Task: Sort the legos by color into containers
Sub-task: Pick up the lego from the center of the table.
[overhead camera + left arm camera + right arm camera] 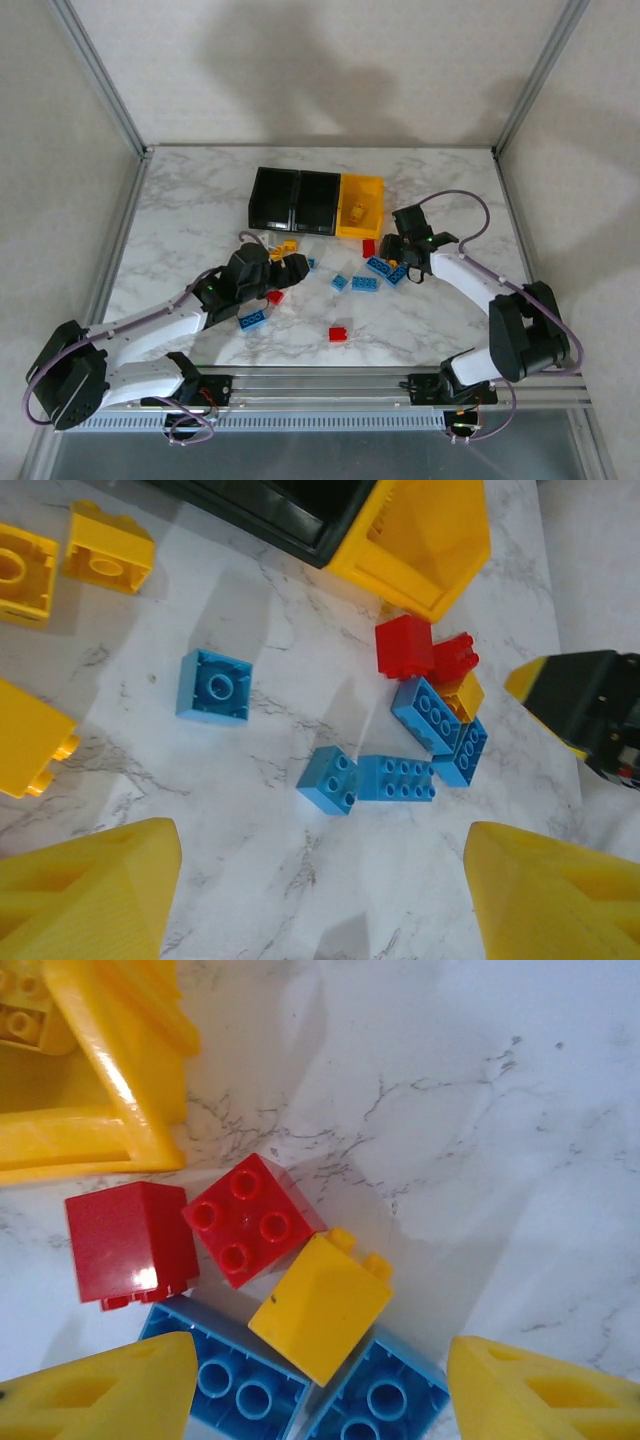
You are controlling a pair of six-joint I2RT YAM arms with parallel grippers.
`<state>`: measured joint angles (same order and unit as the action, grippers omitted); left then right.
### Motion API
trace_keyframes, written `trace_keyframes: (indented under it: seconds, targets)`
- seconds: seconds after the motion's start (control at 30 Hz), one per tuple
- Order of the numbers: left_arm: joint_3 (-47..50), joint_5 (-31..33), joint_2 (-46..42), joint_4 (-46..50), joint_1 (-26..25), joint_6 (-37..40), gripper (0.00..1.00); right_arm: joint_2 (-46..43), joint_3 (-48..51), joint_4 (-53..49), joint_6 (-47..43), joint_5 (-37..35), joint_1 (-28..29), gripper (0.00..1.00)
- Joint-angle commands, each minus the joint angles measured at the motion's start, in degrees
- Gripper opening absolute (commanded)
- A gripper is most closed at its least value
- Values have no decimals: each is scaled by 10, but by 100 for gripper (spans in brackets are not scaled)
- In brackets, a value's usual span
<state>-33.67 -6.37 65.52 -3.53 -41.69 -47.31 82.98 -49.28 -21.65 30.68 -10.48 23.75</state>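
right gripper (312, 1372) spread wide and empty over the yellow brick (320, 1305) — we'd centre on it, closing without catching the red brick (248, 1218) just beside.

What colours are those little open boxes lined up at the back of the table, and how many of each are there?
Black boxes: 2
Yellow box: 1
Total: 3 boxes, side by side in one row, with the yellow one at the right end.
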Motion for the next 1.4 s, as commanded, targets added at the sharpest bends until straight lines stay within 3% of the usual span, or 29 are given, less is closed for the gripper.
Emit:
trace_keyframes:
  seconds: [0.0,0.3,0.87,1.0,1.13,1.37]
  targets:
    - [-15,8,5,-14,-10,10,75,32,-4,24,0,0,-4,67]
    - [-9,14,5,-9,-15,12,75,81,-11,42,6,5,-5,66]
    - [-3,13,12,-21,-18,6,75,76,3,38,2,-6,-15,50]
    - [-4,11,19,-26,-20,6,74,75,2,36,2,-9,-16,50]
    - [-7,10,23,-28,-23,6,75,84,-4,34,2,-13,-17,57]
    - [-4,13,22,-28,-26,5,75,86,-11,33,6,-11,-18,52]
